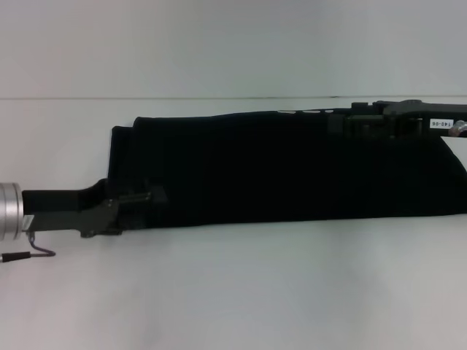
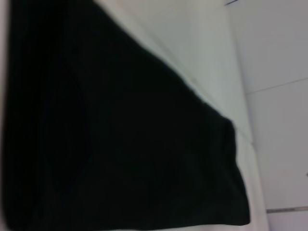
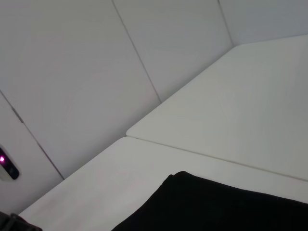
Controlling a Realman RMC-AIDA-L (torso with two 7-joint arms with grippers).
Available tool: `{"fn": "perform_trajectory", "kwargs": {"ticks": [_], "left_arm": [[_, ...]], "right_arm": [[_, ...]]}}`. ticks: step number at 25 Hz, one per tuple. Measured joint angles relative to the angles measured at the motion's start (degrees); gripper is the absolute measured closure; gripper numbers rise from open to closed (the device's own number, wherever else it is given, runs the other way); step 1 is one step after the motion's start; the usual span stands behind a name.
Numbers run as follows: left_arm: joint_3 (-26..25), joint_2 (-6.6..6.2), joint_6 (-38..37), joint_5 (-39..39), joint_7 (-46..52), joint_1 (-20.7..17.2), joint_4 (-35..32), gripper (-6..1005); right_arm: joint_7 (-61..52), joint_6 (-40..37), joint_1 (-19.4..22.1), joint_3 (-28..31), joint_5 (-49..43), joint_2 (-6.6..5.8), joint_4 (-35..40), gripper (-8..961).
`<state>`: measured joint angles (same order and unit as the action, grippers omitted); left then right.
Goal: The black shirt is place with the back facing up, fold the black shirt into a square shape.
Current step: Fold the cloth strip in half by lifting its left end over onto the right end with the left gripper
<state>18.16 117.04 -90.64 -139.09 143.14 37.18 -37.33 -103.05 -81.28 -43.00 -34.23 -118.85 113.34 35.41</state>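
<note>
The black shirt (image 1: pixel 284 168) lies on the white table (image 1: pixel 233 292) as a long flat band running from left to right, plain side up. My left gripper (image 1: pixel 146 198) is low at the band's near left corner, black against the black cloth. My right gripper (image 1: pixel 343 122) is over the band's far edge toward the right. In the left wrist view the black shirt (image 2: pixel 110 144) fills most of the picture. Only one corner of the black shirt (image 3: pixel 216 207) shows in the right wrist view.
A thin cable (image 1: pixel 29 251) hangs from the left arm's silver wrist ring (image 1: pixel 9 211) over the table. White wall panels (image 3: pixel 96 62) stand behind the table's far edge. A table seam (image 3: pixel 216 156) runs past the shirt's edge.
</note>
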Motion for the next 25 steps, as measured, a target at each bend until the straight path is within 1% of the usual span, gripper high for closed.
{"fn": "perform_trajectory", "kwargs": {"ticks": [6,12,25], "left_arm": [[0.0,-0.15,3.6,-3.4,11.2,0.3,0.5,145],[-1.0,-0.21,5.6,-4.2,18.6,-0.1,1.7,146],[-1.3,-0.58,10.4,-6.4,23.8,0.7,4.8,148]], "right_arm": [[1.0,0.2,-0.5,-1.1,0.0,0.11,0.1,19],[1.6,1.0,-0.8,-1.1,0.2,0.12,0.2,19],[1.6,2.8,-1.2,-0.9,0.3,0.11,0.2,18]]}}
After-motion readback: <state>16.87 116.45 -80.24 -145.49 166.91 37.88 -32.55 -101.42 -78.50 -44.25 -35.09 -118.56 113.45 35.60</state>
